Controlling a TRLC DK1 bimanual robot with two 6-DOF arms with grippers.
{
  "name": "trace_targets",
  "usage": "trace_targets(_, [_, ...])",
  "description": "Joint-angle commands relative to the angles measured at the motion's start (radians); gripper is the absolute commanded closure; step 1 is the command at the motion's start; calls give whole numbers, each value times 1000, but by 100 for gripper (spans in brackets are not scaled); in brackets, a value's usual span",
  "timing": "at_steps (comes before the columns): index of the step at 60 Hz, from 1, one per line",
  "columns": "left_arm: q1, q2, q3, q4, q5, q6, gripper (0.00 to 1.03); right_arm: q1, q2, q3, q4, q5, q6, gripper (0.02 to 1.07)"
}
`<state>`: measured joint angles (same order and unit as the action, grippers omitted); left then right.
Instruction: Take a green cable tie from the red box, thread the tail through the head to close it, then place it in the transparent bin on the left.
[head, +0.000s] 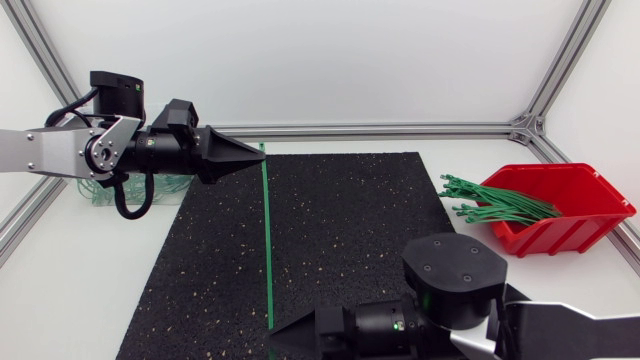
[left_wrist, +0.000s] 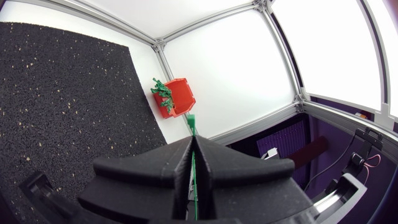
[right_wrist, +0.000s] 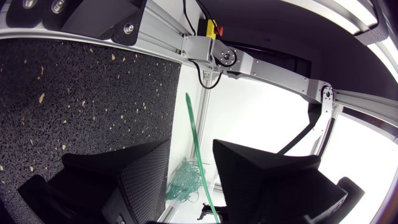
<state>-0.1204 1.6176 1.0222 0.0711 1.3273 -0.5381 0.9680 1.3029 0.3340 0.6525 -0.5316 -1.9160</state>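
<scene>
The left claw (head: 255, 155) was shut tight on one end of the green cable tie (head: 267, 240) at the far edge of the mat (head: 350, 220), so the tie stayed straight. It ran to the mat's near edge. There the right claw (right_wrist: 191, 142) stood open around it, probably to grab that end for threading.

place: robot lab cell | evidence: aluminium frame (head: 400, 128), black mat (head: 340, 230)
</scene>
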Motion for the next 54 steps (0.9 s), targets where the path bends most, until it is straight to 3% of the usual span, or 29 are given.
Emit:
trace_targets(1, [-8, 16, 1, -1, 10, 18, 99, 9, 1, -16, 12, -4, -28, 65])
trace_targets(5, [-13, 15, -2, -1, 10, 18, 99, 9, 2, -12, 18, -4, -26, 66])
trace_targets(18, [-18, 2, -13, -2, 10, 18, 99, 0, 6, -1, 18, -8, -26, 92])
trace_targets(34, [-22, -18, -24, -2, 10, 18, 99, 1, 2, 3, 16, -1, -26, 101])
trace_targets(54, [-22, -47, -57, -2, 10, 41, 99, -2, -8, -4, 15, -41, -29, 101])
